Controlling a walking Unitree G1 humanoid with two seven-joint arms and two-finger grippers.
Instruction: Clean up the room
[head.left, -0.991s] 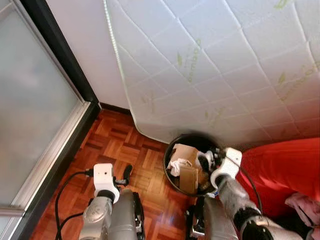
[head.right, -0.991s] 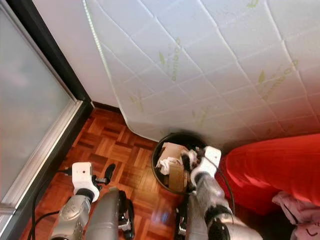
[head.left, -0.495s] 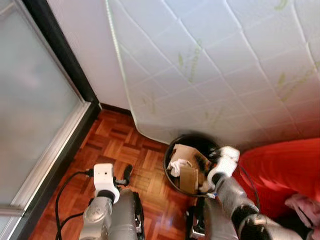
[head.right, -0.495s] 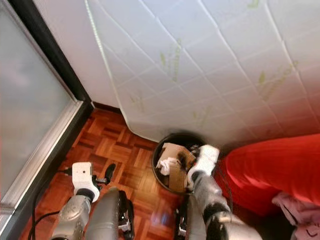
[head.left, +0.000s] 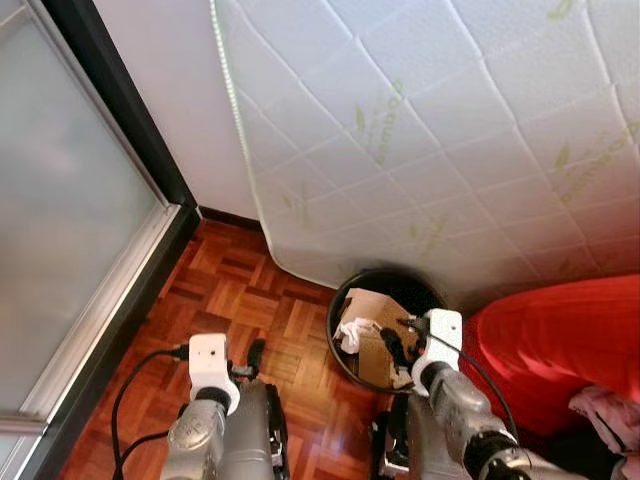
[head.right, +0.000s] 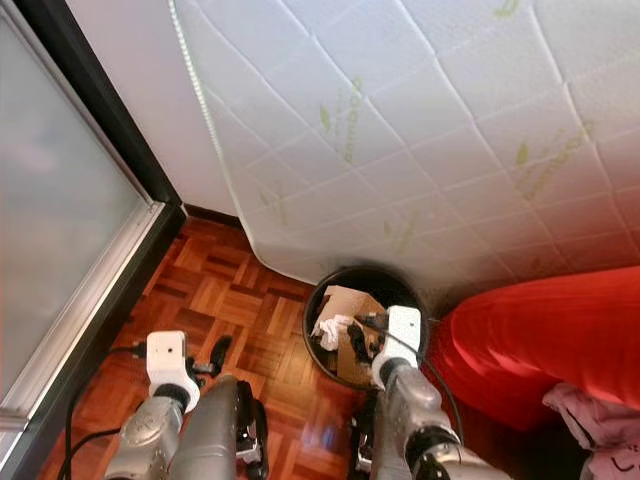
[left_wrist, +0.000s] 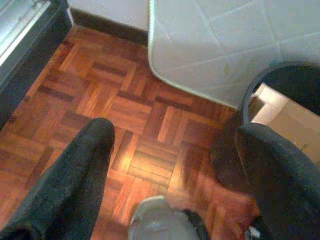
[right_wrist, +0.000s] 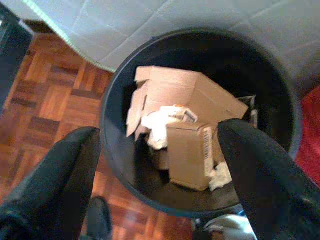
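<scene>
A round black bin stands on the parquet at the foot of a leaning mattress. It holds a large open cardboard box, a smaller barcoded box and crumpled white paper. My right gripper hovers over the near right part of the bin, open, its fingers spread wide with nothing between them. My left gripper is open too, low over bare parquet to the left of the bin.
A white quilted mattress leans on the wall behind the bin. Red bedding with a pink cloth lies on the right. A frosted sliding door with a dark frame runs along the left. A black cable trails beside my left arm.
My right gripper has swung from the bin's right rim a little leftwards and nearer to me, over its contents. The left arm has sunk slightly.
</scene>
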